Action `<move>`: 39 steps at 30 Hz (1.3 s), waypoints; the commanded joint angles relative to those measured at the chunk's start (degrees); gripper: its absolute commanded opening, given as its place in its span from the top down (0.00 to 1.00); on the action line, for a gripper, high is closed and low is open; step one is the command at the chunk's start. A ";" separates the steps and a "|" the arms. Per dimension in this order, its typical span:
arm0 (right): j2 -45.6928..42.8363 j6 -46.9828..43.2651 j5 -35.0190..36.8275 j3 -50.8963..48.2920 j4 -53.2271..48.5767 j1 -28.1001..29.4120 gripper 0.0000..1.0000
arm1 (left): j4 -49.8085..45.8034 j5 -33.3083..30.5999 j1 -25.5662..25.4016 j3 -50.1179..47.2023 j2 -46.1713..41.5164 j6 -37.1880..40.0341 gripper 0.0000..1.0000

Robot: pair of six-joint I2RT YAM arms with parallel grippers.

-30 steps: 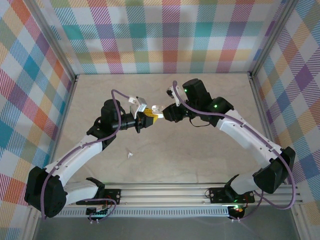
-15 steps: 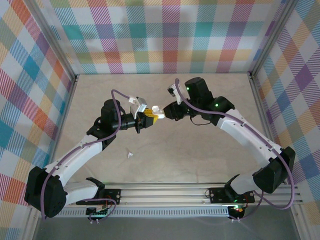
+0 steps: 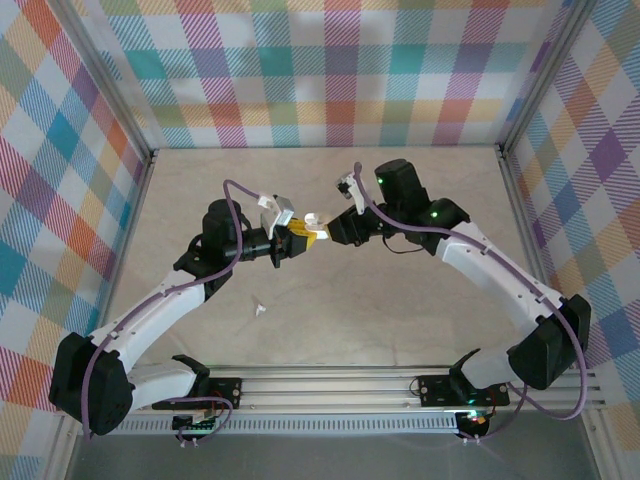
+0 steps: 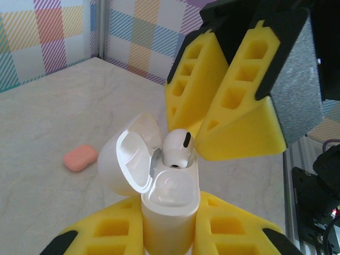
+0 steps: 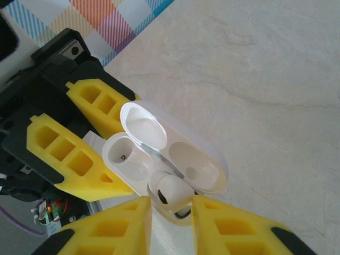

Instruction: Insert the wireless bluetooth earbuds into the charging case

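Observation:
My left gripper (image 3: 297,237) is shut on a white charging case (image 4: 171,194), held upright off the table with its lid (image 4: 130,159) flipped open. My right gripper (image 3: 323,229) meets it from the right. In the right wrist view its yellow fingers (image 5: 234,223) pinch a white earbud (image 5: 171,192), which sits partly down in one socket of the case (image 5: 199,164). The other socket (image 5: 125,156) is empty. In the left wrist view the earbud (image 4: 177,149) sticks up from the case top under the right gripper (image 4: 192,143). Another small white earbud (image 3: 260,309) lies on the table.
A salmon-pink closed case (image 4: 81,158) lies on the marble tabletop (image 4: 58,111) to the right, toward the back. Checkered walls (image 3: 320,70) enclose the table on three sides. A cable (image 3: 400,248) loops under the right arm.
The right arm's wrist has turned slightly while its fingers stay at the case. The left arm holds still.

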 commanded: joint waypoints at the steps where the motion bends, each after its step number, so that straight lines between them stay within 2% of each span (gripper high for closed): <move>1: -2.54 -0.66 -3.06 -0.57 0.88 -0.22 0.70 | 2.77 0.47 -0.68 0.01 -1.28 0.13 1.00; 4: -3.31 1.15 -4.33 -0.15 0.80 -1.56 0.70 | 2.78 0.10 -0.61 -0.07 -1.45 0.13 1.00; 8: -3.72 4.01 -5.12 1.16 0.42 -2.86 0.77 | 2.68 -0.24 -0.68 -0.16 -1.63 0.04 1.00; 15: -1.46 5.44 -5.05 3.58 -0.90 -2.79 0.81 | 2.86 -0.17 -0.68 -0.07 -1.74 -0.22 1.00; 23: 1.64 9.01 -8.18 1.09 3.33 -2.13 0.85 | 3.48 -1.85 -0.68 -0.72 -2.52 -0.44 1.00; 28: 1.97 10.01 -8.99 1.12 3.42 -1.56 0.86 | 3.65 -5.02 -0.68 -1.42 -3.23 -0.94 1.00; 33: -0.47 15.49 -8.15 -2.78 10.12 -1.56 0.84 | 4.73 -10.39 -0.55 -2.29 -4.08 -3.25 1.00; 39: -1.83 17.52 -4.24 -6.15 11.71 -1.55 0.75 | 1.21 -19.07 1.32 -4.62 -8.08 -6.24 1.00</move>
